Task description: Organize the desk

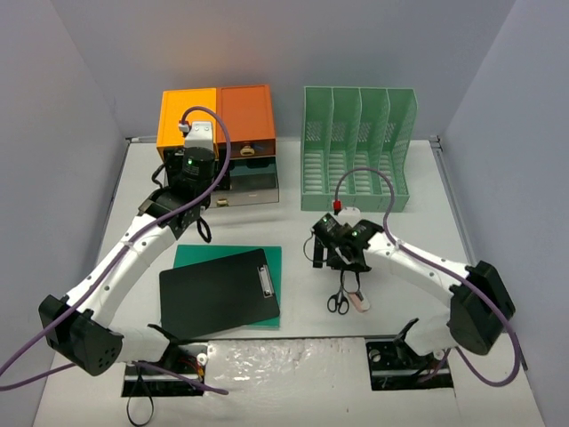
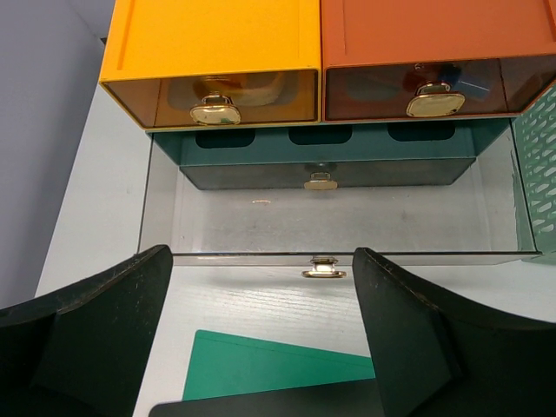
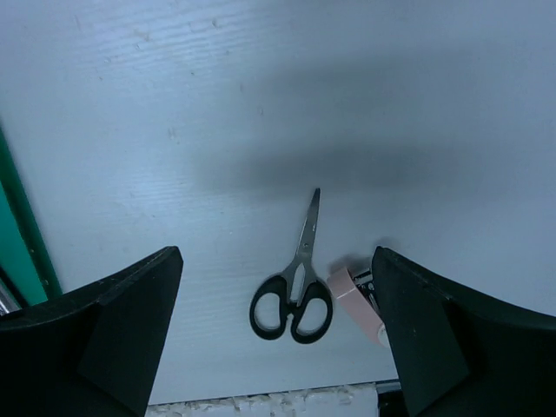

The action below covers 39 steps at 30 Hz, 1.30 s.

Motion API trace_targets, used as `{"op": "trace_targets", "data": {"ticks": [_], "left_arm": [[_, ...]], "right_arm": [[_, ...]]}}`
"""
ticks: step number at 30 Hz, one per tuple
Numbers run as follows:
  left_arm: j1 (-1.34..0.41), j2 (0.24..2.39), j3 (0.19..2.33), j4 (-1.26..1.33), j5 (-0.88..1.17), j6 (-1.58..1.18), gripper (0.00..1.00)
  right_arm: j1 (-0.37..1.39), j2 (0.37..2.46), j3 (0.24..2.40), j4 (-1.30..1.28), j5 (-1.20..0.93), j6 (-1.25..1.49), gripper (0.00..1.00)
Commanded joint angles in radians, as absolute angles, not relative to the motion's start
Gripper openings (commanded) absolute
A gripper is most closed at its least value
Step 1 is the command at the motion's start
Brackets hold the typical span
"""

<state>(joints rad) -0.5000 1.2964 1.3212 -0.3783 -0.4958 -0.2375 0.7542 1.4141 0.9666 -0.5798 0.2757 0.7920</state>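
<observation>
Hanging above the scissors [image 3: 295,295], the right claw [image 3: 274,261] is wide open and holds nothing. The scissors lie flat on the white bench [image 1: 444,222], near 5 o'clock in the top view, close to the front edge. A small pink thing [image 3: 352,295] lies just beside the handle loops, at their 3 o'clock. I cannot tell if the two touch.

That is the first worry. If the claw comes down a bit off, it could grab the pink thing too, or push it away. The scissors are thin and flat, so the fingers could slip over them and slide them toward the edge.

The left claw [image 2: 261,330] is wide open too, and empty. It faces the drawer box [image 1: 218,111] at 11 o'clock on the bench. The clear bottom drawer [image 2: 339,230] is pulled out and looks empty. If this claw goes forward too far, it could bump the drawer front and shove the whole box back.

The black clipboard [image 1: 220,294] at 7 o'clock lies on a green sheet [image 1: 267,258]. A low arm could drag it.
</observation>
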Motion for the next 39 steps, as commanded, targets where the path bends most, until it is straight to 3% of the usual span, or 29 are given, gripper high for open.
{"op": "trace_targets", "data": {"ticks": [1, 7, 18, 39], "left_arm": [[-0.493, 1.272, 1.385, -0.332, -0.492, -0.216, 0.82], [-0.492, 1.260, 1.385, -0.351, -0.489, -0.210, 0.82], [-0.492, 1.251, 1.394, -0.359, -0.488, -0.202, 0.82], [-0.492, 1.261, 1.428, -0.353, -0.480, -0.172, 0.83]], "right_arm": [[0.792, 1.279, 0.884, -0.581, 0.295, 0.900, 0.86], [0.796, 1.204, 0.805, -0.621, 0.276, 0.960, 0.79], [0.802, 1.046, 0.691, -0.751, 0.277, 1.109, 0.77], [0.814, 1.085, 0.535, -0.630, 0.236, 1.193, 0.70]]}}
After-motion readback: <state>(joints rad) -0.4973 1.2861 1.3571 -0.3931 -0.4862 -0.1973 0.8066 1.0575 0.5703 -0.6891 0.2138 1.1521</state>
